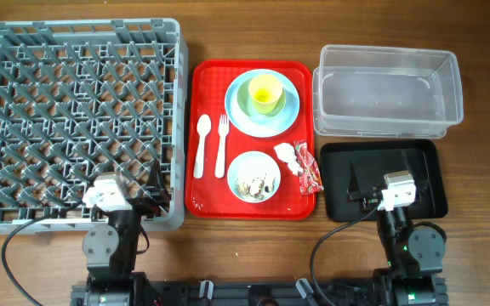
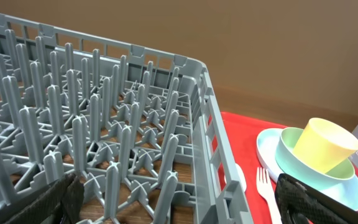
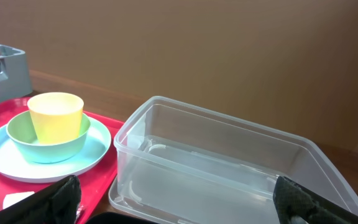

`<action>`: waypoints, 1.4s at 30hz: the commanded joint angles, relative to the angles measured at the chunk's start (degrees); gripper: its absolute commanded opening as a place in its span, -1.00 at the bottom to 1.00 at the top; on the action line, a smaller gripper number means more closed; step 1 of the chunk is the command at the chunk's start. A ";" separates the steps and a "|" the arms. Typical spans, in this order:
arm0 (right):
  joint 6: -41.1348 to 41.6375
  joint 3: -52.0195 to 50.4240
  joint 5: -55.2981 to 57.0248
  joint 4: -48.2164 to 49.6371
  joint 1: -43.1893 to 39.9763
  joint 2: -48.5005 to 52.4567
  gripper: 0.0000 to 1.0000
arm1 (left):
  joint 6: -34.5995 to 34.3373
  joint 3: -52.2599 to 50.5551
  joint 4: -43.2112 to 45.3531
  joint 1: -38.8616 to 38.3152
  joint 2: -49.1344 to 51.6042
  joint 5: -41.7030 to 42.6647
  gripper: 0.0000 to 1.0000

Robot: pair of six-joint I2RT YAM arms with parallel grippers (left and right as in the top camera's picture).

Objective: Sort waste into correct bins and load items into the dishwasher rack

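Note:
The grey dishwasher rack (image 1: 75, 119) fills the left; its right wall shows in the left wrist view (image 2: 216, 143). On the red serving tray (image 1: 207, 200) lie a white spoon (image 1: 202, 144), a white fork (image 1: 222, 144), a pale blue plate (image 1: 289, 112) carrying a pale green-blue bowl (image 1: 245, 100) with a yellow cup (image 1: 264, 92) in it, and a white bowl (image 1: 254, 177) of food scraps. A crumpled tissue (image 1: 286, 155) and a red wrapper (image 1: 309, 170) lie at the tray's right edge. My left gripper (image 1: 134, 194) (image 2: 182, 202) is open and empty at the rack's near right corner. My right gripper (image 1: 379, 189) (image 3: 182, 202) is open and empty over the black tray (image 1: 424, 166).
The clear plastic tub (image 1: 387, 92) (image 3: 229, 162) stands at the back right, behind the black tray. The plate with bowl and cup also shows in the right wrist view (image 3: 48, 134) and the left wrist view (image 2: 319, 155). Bare wooden table lies between the containers.

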 commanded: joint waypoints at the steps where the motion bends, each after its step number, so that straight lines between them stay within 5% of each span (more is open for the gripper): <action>1: 0.70 -0.02 0.52 0.42 -0.11 0.15 0.99 | -1.95 -0.11 1.46 0.48 0.17 -0.28 1.00; 7: 0.72 -0.02 0.52 0.42 -0.11 0.15 0.99 | -2.71 6.36 -2.43 0.48 0.46 4.90 1.00; 13: 0.70 -0.02 0.52 0.42 -0.11 0.15 0.99 | -2.19 23.67 -14.45 0.48 6.71 5.14 0.99; 22: 0.70 -0.02 0.52 0.42 -0.13 0.15 0.99 | 0.24 63.52 -49.57 0.42 42.05 12.90 0.99; 31: 0.70 -0.02 0.52 0.42 -0.11 0.15 0.99 | -0.11 71.52 -49.27 0.42 60.72 30.53 1.00; 32: 0.74 -0.02 0.52 0.42 -0.11 0.15 0.99 | -0.11 71.52 -49.53 0.42 62.31 32.33 0.93; 34: 0.72 -0.02 0.52 0.42 -0.11 0.15 0.99 | -0.15 71.52 -50.31 0.33 64.96 32.54 -0.21; 35: 0.70 -0.02 0.52 0.42 -0.11 0.15 0.99 | -0.31 71.52 -50.88 0.02 66.01 32.54 -0.38; 42: 0.72 -0.02 0.52 0.42 -0.11 0.15 0.99 | -4.37 71.49 -53.00 -7.37 71.30 26.45 -0.62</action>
